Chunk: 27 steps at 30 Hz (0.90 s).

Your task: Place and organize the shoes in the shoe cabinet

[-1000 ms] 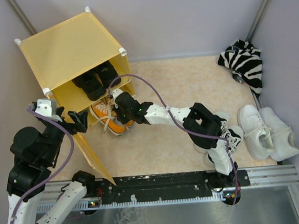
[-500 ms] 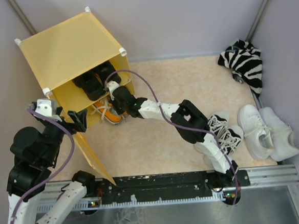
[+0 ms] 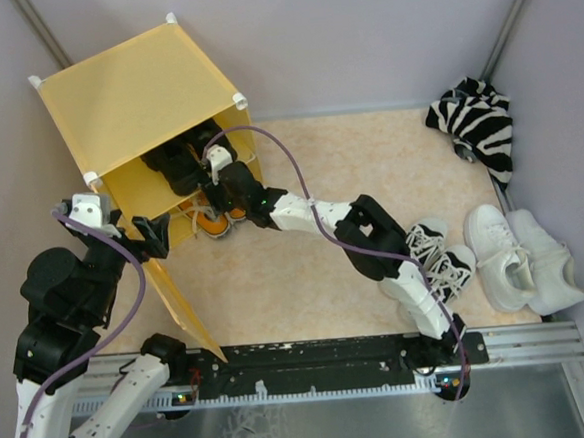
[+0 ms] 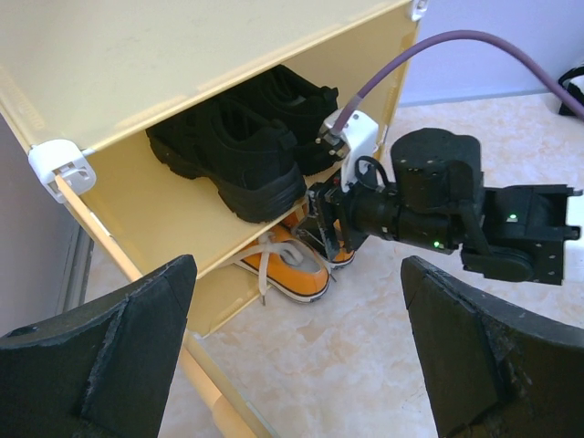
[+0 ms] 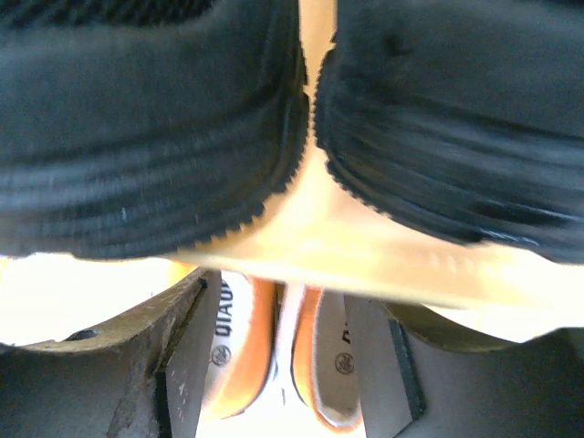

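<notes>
The yellow cabinet [image 3: 128,95] stood at the far left of the table [image 3: 369,173]. Its door [image 3: 183,307] was swung open toward the arms. The black shoes [image 4: 233,151] sat side by side on the shelf [image 5: 310,246] inside. The orange sneakers [image 3: 209,223] were under that shelf, on the bottom of the cabinet. Their heels poked out at the front and their white laces hung loose.

The right arm [image 4: 447,205] reached across the table to the open front of the cabinet. The right gripper [image 5: 283,301] was at the heels of the orange sneakers, just below the shelf edge. Its jaws were apart, and both orange heels showed in the gap between the fingers [image 5: 192,356]. I could not tell if the fingers touched the sneakers.

The left gripper [image 4: 297,274] hung near the front left corner of the cabinet, by the door. Its jaws were wide apart and held nothing.

The black-and-white sneakers [image 3: 443,254] lay on the table near the base of the right arm, partly hidden by it. The white sneakers [image 3: 520,253] lay side by side just to the right of them. A zebra cloth [image 3: 476,121] sat in the far right corner.
</notes>
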Motion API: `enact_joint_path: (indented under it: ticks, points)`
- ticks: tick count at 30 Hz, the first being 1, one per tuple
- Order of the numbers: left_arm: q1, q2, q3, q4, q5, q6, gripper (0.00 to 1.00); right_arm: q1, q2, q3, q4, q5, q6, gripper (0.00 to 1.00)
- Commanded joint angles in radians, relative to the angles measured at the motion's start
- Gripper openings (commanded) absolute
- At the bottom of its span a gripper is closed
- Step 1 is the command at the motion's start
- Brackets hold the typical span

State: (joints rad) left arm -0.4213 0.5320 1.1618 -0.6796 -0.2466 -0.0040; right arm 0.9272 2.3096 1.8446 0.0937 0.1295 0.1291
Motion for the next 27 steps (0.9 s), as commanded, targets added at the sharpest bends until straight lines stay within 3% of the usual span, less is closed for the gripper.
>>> enact_joint_path:
  ticks: [1,9,13,18,27]
  points:
    - [-0.002,-0.003,0.015,0.015,-0.012,-0.010,0.99,-0.010,-0.192,-0.074,0.129,-0.003,0.032,0.58]
    - [-0.002,-0.010,0.007,0.022,-0.044,-0.012,0.99,-0.013,-0.358,-0.223,-0.031,-0.030,0.047,0.79]
    - [-0.001,-0.008,0.005,0.028,-0.052,-0.026,0.99,-0.050,-0.371,-0.252,-0.125,-0.084,0.125,0.79]
    - [-0.002,0.006,0.011,0.032,-0.103,-0.045,0.99,-0.135,-0.385,-0.400,-0.002,-0.235,0.228,0.73]
    - [-0.001,0.010,-0.009,0.058,-0.230,-0.115,0.99,-0.175,-0.274,-0.386,0.076,-0.427,0.256,0.71]
